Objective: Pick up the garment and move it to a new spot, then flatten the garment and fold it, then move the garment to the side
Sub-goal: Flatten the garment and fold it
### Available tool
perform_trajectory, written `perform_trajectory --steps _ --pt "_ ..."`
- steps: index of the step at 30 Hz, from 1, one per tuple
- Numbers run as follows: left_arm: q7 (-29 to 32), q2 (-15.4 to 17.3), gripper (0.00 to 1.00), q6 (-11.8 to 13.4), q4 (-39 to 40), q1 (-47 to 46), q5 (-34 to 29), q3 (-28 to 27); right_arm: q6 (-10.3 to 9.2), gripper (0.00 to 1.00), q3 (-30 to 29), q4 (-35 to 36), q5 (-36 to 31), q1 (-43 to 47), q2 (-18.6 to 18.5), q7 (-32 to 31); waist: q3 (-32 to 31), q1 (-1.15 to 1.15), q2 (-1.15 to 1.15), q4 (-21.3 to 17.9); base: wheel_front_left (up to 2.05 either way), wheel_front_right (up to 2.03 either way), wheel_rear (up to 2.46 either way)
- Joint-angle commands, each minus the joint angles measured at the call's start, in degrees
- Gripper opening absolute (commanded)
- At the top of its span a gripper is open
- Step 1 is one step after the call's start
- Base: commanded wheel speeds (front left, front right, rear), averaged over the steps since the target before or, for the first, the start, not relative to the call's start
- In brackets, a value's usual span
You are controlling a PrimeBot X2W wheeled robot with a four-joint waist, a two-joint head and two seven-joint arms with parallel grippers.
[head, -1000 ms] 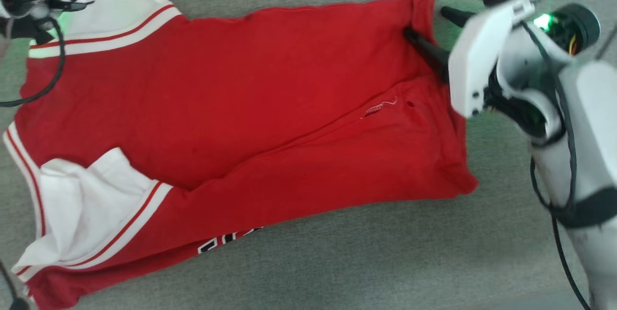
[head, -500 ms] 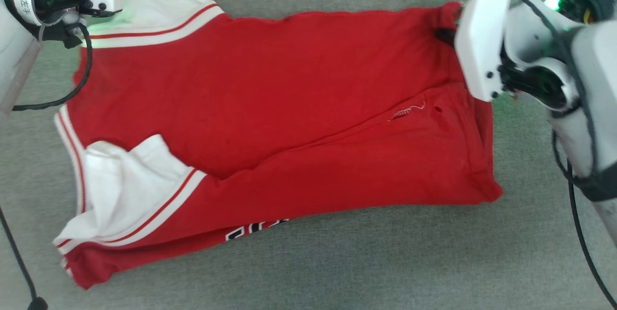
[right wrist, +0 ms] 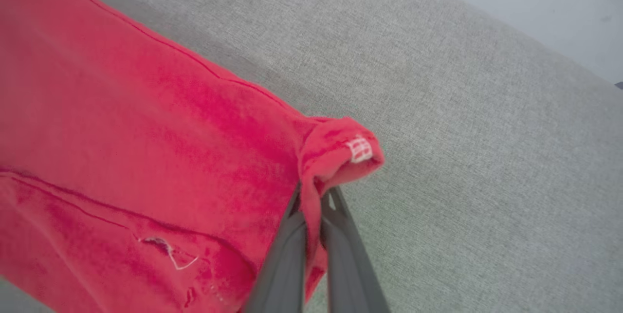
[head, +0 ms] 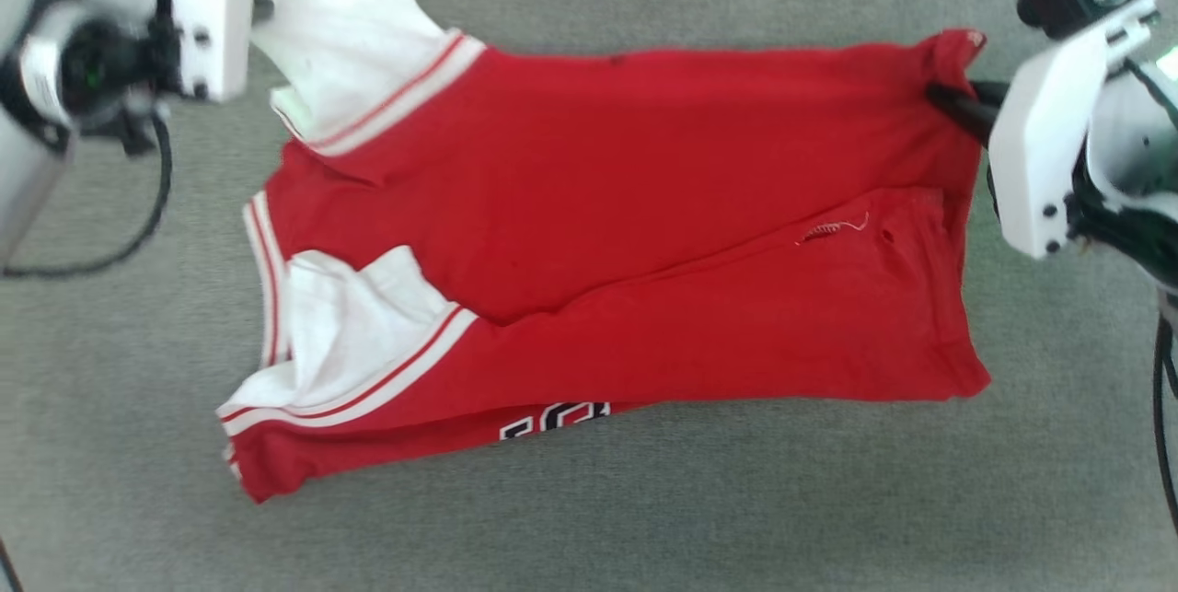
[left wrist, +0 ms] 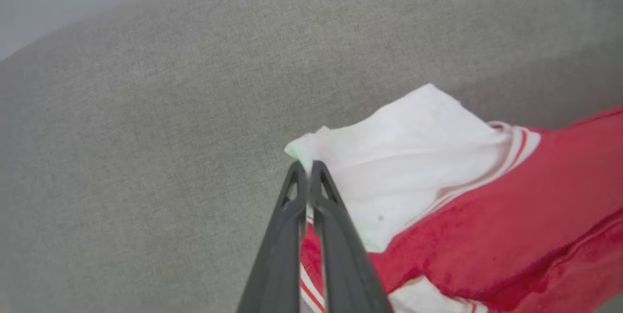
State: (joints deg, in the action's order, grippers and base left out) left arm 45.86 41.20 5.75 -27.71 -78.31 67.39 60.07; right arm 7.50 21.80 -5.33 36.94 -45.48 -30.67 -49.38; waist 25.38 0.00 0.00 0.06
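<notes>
Both arms out, 1 at each end of the far edge.

Left jaws: clenched on the white sleeve end (left wrist: 409, 157); the fingers (left wrist: 336, 235) were pressed together with cloth pinched at the tips. Right jaws: clenched on the red hem corner (right wrist: 336, 152), cloth running down between the fingers (right wrist: 287, 254).

The garment (head: 644, 205) lay spread on the grey tabletop (head: 644, 518), its long axis running across in front of me, sleeves toward my left and hem toward my right. It looked doubled along its length: a diagonal crease crossed the body, and a black, white-outlined print (head: 557, 419) peeked from under the near edge. The second sleeve (head: 359, 334) was bunched on top near the left end, untidy.

What mattered: both grips sat on the far long edge, so the whole body of the shirt lay from my jaws back toward me. The far sleeve appeared raised off the surface; the hem corner was raised too.

Judgement: mid-task, shifting or folding. Any pull toward me should carry both ends evenly, or the long edge skews. The left end carried more loose cloth, so slip was likelier there.
</notes>
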Motion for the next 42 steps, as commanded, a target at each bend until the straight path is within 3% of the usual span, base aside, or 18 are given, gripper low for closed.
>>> perform_trajectory --steps 1,6,7,13,16,19,24,25,26,27,28,29,35,42 --pt "0.6 2.3 0.00 2.2 4.8 2.8 0.5 0.1 -0.02 0.00 -0.7 2.3 0.5 2.2 -1.0 0.2 -1.8 0.00 0.00 1.6 0.00 0.00 0.00" --pt "2.5 9.2 0.00 9.4 20.9 8.8 0.6 1.2 -0.02 0.00 -3.1 8.2 1.6 7.7 -3.4 -0.4 -3.4 0.00 0.00 2.8 0.00 0.00 0.00" --pt "2.5 9.2 0.00 9.4 20.9 8.8 0.6 1.2 -0.02 0.00 -3.1 8.2 1.6 7.7 -3.4 -0.4 -3.4 0.00 0.00 2.8 0.00 0.00 0.00" --pt "3.0 16.1 0.00 17.8 38.0 16.2 1.4 2.8 -0.02 0.00 -7.5 13.9 2.7 16.2 -5.2 -1.7 -4.2 0.00 0.00 3.7 0.00 0.00 0.00" --pt "2.2 17.8 0.00 20.7 42.8 19.9 2.3 3.7 -0.02 0.00 -9.9 15.2 2.8 20.7 -4.1 -2.1 -4.5 0.00 0.00 3.7 0.00 0.00 0.00" --pt "0.7 18.0 0.00 22.0 43.8 23.7 3.5 4.5 -0.02 0.00 -11.2 15.0 2.4 24.4 -2.6 -2.5 -4.8 0.00 0.00 3.6 0.00 0.00 0.00" --pt "-2.7 15.1 0.00 20.5 38.5 29.0 6.5 5.4 -0.02 0.00 -10.6 11.8 2.3 28.0 0.2 -3.0 -5.3 0.00 0.00 3.2 0.00 0.00 0.00" --pt "-3.5 14.4 0.08 20.0 36.8 29.6 7.2 5.2 -0.02 0.00 -10.3 11.2 2.2 28.0 0.8 -2.5 -5.4 0.00 0.00 3.1 0.00 0.00 0.00" --pt "-4.2 13.6 0.16 19.3 35.5 30.5 7.8 5.1 -0.01 0.14 -10.0 10.7 2.1 27.8 1.4 -1.8 -5.6 0.00 0.00 3.1 0.00 0.00 0.00" --pt "-5.1 13.2 0.36 18.5 34.0 30.8 7.8 5.0 -0.01 0.35 -9.7 10.0 2.0 27.7 1.7 -1.4 -5.9 0.00 0.00 3.1 0.00 0.00 0.00" --pt "-6.3 12.8 0.85 18.1 32.8 30.8 7.5 4.7 -0.01 0.67 -9.8 9.5 1.8 27.7 2.0 -0.9 -6.1 0.00 0.00 3.1 0.00 0.00 0.00" --pt "-7.5 12.3 1.00 17.5 31.7 31.1 7.4 4.2 -0.01 1.00 -10.2 8.9 2.1 27.9 2.7 -0.6 -6.4 0.00 0.00 3.1 0.00 0.00 0.00" --pt "-15.2 11.7 1.00 14.6 30.0 32.9 7.5 1.7 -0.01 1.00 -12.6 8.5 3.7 30.0 4.1 -1.6 -8.4 0.00 0.00 3.8 0.00 0.00 0.00" --pt "-29.6 12.3 1.00 11.9 31.6 36.9 4.6 -1.8 -0.01 1.00 -18.1 8.3 3.0 32.1 4.4 -3.8 -9.3 0.00 0.00 5.2 0.00 0.00 0.00"
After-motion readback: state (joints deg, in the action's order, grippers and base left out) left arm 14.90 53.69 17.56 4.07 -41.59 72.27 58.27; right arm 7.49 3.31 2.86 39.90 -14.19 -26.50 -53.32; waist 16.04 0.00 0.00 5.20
